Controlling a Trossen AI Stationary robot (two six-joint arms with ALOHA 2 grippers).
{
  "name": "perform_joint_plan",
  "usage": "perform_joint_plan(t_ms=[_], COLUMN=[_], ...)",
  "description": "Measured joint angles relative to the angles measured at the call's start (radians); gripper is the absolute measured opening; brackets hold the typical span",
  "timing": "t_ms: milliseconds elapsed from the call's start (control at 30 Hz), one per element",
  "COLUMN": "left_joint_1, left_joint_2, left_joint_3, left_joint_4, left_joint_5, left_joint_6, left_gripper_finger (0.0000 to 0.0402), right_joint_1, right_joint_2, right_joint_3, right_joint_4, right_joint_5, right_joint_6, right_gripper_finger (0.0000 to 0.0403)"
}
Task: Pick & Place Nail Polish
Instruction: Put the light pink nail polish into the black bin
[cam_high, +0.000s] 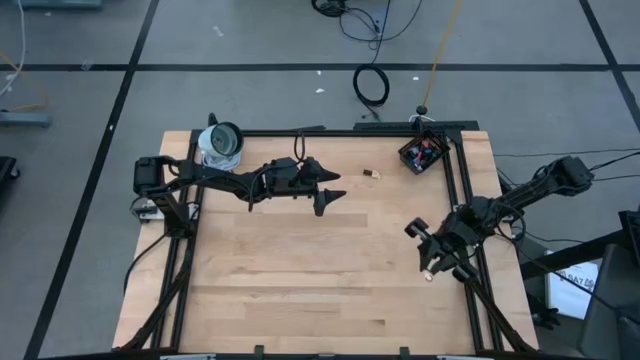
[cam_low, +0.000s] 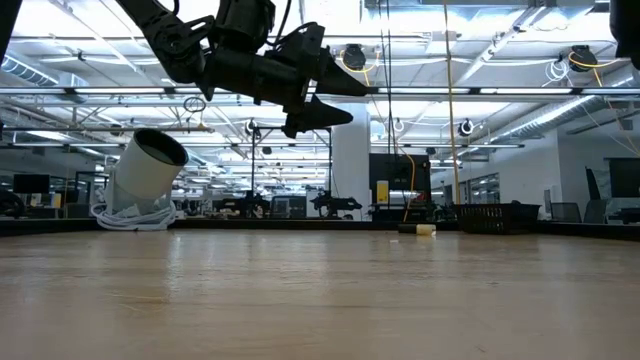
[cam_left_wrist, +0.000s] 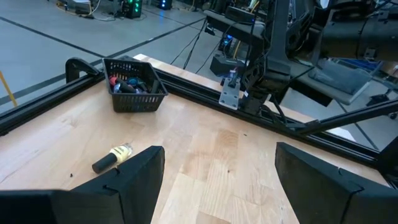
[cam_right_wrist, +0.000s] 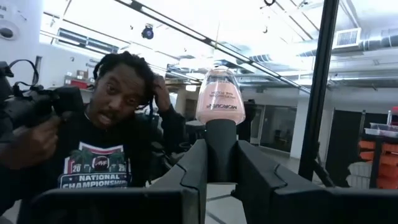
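My right gripper (cam_right_wrist: 221, 152) is shut on a pale pink nail polish bottle (cam_right_wrist: 219, 96). It is just inside the table's right rail in the high view (cam_high: 430, 268). My left gripper (cam_high: 338, 188) is open and empty, held high over the far middle of the table; it also shows in the low view (cam_low: 335, 95). A beige nail polish bottle with a dark cap (cam_left_wrist: 114, 157) lies on its side on the table beyond the left gripper (cam_high: 373, 173). A black basket (cam_high: 424, 153) at the far right corner holds several more bottles (cam_left_wrist: 127, 84). My right gripper pinches the bottle's dark cap (cam_right_wrist: 221, 134) between its two fingers. The pink glass body sticks out past the fingertips. The bottle is lifted clear of the table.
A white cylinder-shaped device (cam_high: 222, 143) lies tilted at the table's far left corner on a coil of cable (cam_low: 130, 212). Black rails (cam_high: 462, 200) frame the table. A person (cam_right_wrist: 106, 137) stands beyond the table in the right wrist view. Bare wood lies mid-table (cam_high: 320, 270).
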Motion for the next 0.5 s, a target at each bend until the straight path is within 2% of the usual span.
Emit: perform_joint_plan(t_ms=[500], left_joint_1=[0.000], left_joint_2=[0.000], left_joint_3=[0.000], left_joint_4=[0.000], left_joint_5=[0.000], left_joint_6=[-0.002], left_gripper_finger=[0.0294], right_joint_1=[0.000], right_joint_2=[0.000], right_joint_3=[0.000], right_joint_4=[-0.017], right_joint_5=[0.004], right_joint_6=[-0.027], right_gripper_finger=[0.0049])
